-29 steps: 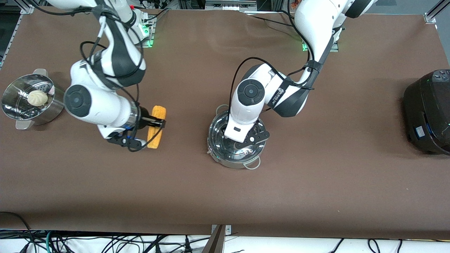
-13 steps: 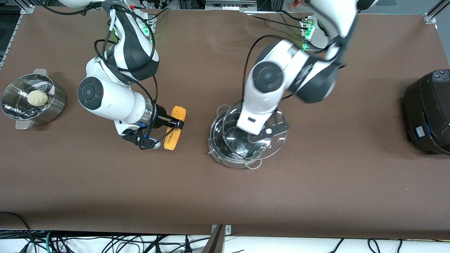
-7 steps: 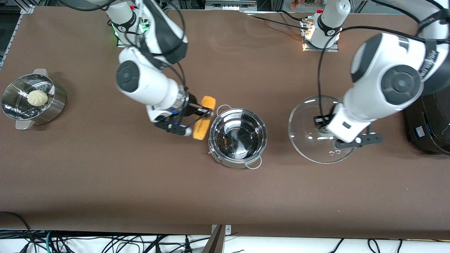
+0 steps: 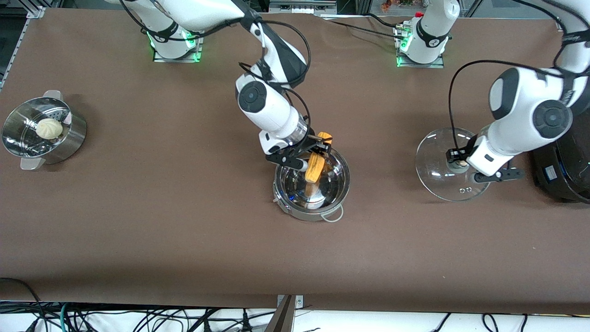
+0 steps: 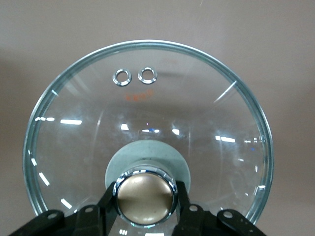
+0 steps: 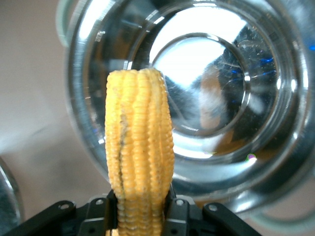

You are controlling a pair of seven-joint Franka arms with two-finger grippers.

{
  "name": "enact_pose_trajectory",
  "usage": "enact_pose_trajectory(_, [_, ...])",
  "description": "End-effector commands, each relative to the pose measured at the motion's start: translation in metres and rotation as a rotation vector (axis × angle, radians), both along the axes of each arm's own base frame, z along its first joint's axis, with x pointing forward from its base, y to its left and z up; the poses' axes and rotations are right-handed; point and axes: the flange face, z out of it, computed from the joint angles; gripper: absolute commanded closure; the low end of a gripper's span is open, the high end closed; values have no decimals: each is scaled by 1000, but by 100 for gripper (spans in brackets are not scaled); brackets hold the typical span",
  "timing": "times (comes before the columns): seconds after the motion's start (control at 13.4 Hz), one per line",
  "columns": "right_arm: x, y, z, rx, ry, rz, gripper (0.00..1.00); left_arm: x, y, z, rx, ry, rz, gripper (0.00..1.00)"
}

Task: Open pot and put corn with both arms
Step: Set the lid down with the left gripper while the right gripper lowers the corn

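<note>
The steel pot (image 4: 290, 193) stands open in the middle of the table. My right gripper (image 4: 318, 152) is shut on the yellow corn (image 4: 314, 169) and holds it over the pot, its free end pointing down into the bowl. The right wrist view shows the corn (image 6: 140, 142) between the fingers (image 6: 181, 216), above the shiny pot (image 6: 256, 98). My left gripper (image 4: 458, 162) is shut on the knob of the glass lid (image 4: 433, 170), high over the table toward the left arm's end. The left wrist view shows the knob (image 5: 145, 198) and the lid (image 5: 147, 108).
A perforated steamer pot (image 4: 18, 138) with a pale bun (image 4: 49, 128) stands at the right arm's end. A large black cooker (image 4: 562, 147) stands at the left arm's end, close beside the lid.
The left gripper lifted the lid off the pot and carried it toward the cooker. The right gripper carried the corn from the table to over the open pot.
</note>
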Motion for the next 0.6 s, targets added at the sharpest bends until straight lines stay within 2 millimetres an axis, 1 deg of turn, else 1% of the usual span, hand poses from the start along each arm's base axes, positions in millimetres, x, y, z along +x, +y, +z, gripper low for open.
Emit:
enact_pose_trajectory(0.0, [4,9,-22,8,-21,-13,100,-23,1,-39,3,-15,-36,100])
enact_pose_trajectory(0.07, [7,6,-23,3,-31,-12,100,-24,5,-46,1,-4,-35,100])
enact_pose_trajectory(0.15, [11,2,-24,-4,-42,-10,100,-24,6,-58,-2,5,-36,100])
enact_pose_trajectory(0.22, [15,-1,-22,-1,-50,-17,100,-21,6,-72,-7,-5,-37,100])
enact_pose_trajectory(0.3, [24,-8,-19,5,-61,-33,100,-21,7,-89,-12,-11,-36,100])
enact_pose_trajectory(0.37, [30,-15,-22,4,-62,-42,100,-20,9,-99,-16,-20,-39,100])
enact_pose_trajectory(0.45, [31,-16,-27,0,-71,-32,100,-20,9,-107,-19,-14,-45,100])
enact_pose_trajectory(0.52, [32,-16,-33,-2,-81,-22,100,-21,9,-113,-21,-4,-48,86])
